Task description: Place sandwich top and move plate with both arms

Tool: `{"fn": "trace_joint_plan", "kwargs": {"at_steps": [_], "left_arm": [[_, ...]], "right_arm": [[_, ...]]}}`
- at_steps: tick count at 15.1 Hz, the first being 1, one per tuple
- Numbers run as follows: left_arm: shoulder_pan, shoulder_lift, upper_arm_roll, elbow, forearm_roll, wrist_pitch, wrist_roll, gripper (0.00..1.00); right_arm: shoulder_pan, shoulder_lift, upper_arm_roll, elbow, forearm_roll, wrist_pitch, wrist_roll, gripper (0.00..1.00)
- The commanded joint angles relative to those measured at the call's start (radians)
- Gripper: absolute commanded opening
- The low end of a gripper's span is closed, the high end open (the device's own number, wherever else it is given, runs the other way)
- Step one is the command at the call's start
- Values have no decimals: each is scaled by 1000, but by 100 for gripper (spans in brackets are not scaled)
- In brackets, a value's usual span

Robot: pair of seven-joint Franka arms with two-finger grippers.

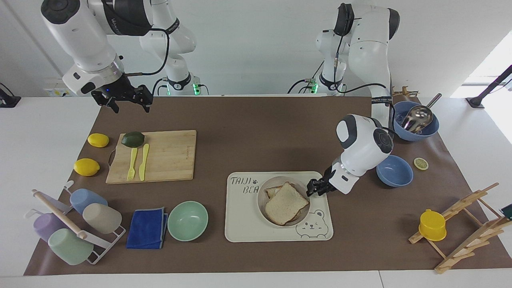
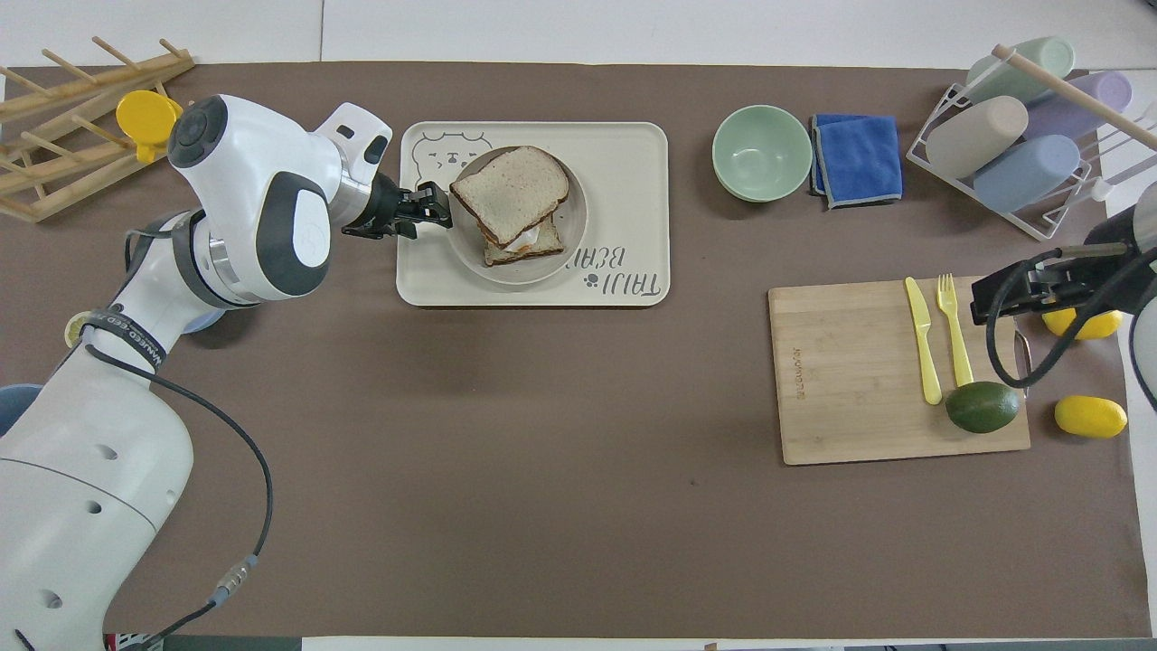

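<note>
The sandwich top (image 1: 286, 198) lies tilted on a toasted slice (image 1: 272, 189) in the plate (image 1: 261, 197), which stands on the cream bear tray (image 1: 240, 224). In the overhead view the sandwich top (image 2: 509, 192) covers most of the plate (image 2: 578, 226). My left gripper (image 1: 313, 188) is low at the plate's rim on the side toward the left arm's end, and is opening at the rim, about half open; it also shows in the overhead view (image 2: 434, 206). My right gripper (image 1: 124, 100) waits open and empty in the air over the mat's edge by the cutting board (image 1: 168, 156).
A small blue bowl (image 1: 394, 170) sits close under the left arm's elbow, with a larger blue bowl holding a ladle (image 1: 414, 120) nearer the robots. A mint-green bowl (image 1: 187, 220) and blue cloth (image 1: 147, 228) lie beside the tray. A wooden rack with a yellow cup (image 1: 432, 225) stands at the left arm's end.
</note>
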Motion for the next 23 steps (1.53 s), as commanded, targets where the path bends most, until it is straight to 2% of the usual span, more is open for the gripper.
{"fn": "trace_joint_plan", "kwargs": {"at_steps": [1, 3, 5, 9, 12, 15, 18, 21, 23], "left_arm": [[13, -23, -3, -1, 47, -41, -5, 100], [19, -57, 60, 3, 50, -110, 1, 100], [40, -122, 83, 6, 61, -188, 4, 100], [45, -284, 99, 18, 301, -387, -2, 100], [44, -389, 99, 22, 365, -515, -1, 100], [44, -472, 99, 12, 373, -608, 1, 100], [42, -538, 99, -65, 371, -639, -5, 100], [33, -642, 96, -232, 373, -623, -5, 100], [36, -647, 95, -245, 371, -601, -7, 100]], "right_arm": [[-9, -35, 9, -23, -8, -14, -22, 100], [-7, -35, 9, -23, -8, -14, -20, 100], [-9, -35, 9, -23, 0, -14, -17, 100], [-10, -34, 7, -23, 6, -12, -17, 100], [-10, -34, 7, -23, 9, -15, -22, 100], [-21, -34, 6, -23, 9, -14, -22, 100], [-19, -34, 6, -23, 9, -14, -20, 100], [-19, -34, 6, -23, 9, -14, -20, 100], [-19, -34, 6, -23, 9, -14, -20, 100]]}}
